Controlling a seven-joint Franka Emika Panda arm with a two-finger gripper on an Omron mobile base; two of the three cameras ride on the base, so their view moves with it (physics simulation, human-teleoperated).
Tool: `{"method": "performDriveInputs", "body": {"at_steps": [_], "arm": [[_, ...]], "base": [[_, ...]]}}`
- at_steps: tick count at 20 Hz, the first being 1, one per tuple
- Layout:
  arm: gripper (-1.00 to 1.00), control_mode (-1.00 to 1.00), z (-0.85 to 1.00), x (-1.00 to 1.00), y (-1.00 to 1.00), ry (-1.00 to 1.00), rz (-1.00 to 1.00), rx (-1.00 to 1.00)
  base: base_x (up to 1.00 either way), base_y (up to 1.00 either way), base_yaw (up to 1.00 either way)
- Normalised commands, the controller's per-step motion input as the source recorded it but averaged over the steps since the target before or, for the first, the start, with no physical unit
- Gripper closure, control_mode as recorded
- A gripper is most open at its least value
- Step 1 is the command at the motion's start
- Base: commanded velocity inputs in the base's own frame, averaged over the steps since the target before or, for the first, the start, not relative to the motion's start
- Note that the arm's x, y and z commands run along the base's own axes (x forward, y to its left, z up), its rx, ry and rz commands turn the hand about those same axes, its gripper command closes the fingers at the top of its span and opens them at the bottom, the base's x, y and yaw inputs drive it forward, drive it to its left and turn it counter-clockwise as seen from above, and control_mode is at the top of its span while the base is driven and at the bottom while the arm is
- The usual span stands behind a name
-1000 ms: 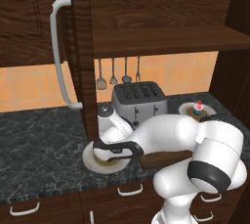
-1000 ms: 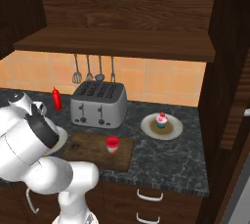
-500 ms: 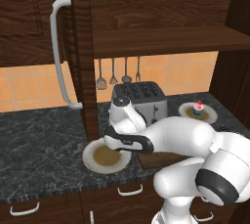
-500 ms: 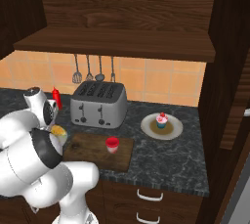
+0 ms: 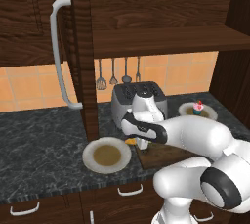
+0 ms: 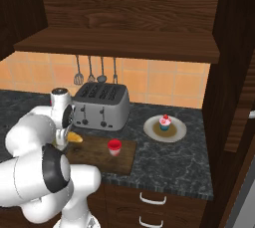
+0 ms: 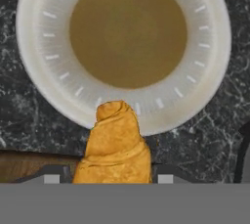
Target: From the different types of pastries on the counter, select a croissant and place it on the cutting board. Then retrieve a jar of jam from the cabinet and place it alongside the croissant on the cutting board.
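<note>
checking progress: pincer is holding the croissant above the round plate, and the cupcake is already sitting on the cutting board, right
Not quite: what sits on the cutting board is the red-lidded jar of jam, as the right base view shows. The cupcake is on its own plate. The pincer does hold the croissant.

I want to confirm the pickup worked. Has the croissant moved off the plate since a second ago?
Yes. The croissant, gripped in the end effector, has lifted off the plate and shifted right toward the cutting board, near the toaster.
</note>
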Motion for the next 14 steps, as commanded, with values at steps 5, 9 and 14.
{"method": "performDriveInputs", "body": {"at_steps": [5,9,14], "arm": [[1.00,-1.00,0.00,-0.12,-0.27,0.14,0.03,0.04],[1.00,-1.00,-0.01,-0.27,-0.06,0.03,0.00,0.00],[1.00,-1.00,-0.01,-0.29,-0.27,0.01,0.01,-0.02]], "base": [[0.00,0.00,0.00],[0.00,0.00,0.00],[0.00,0.00,0.00]]}}
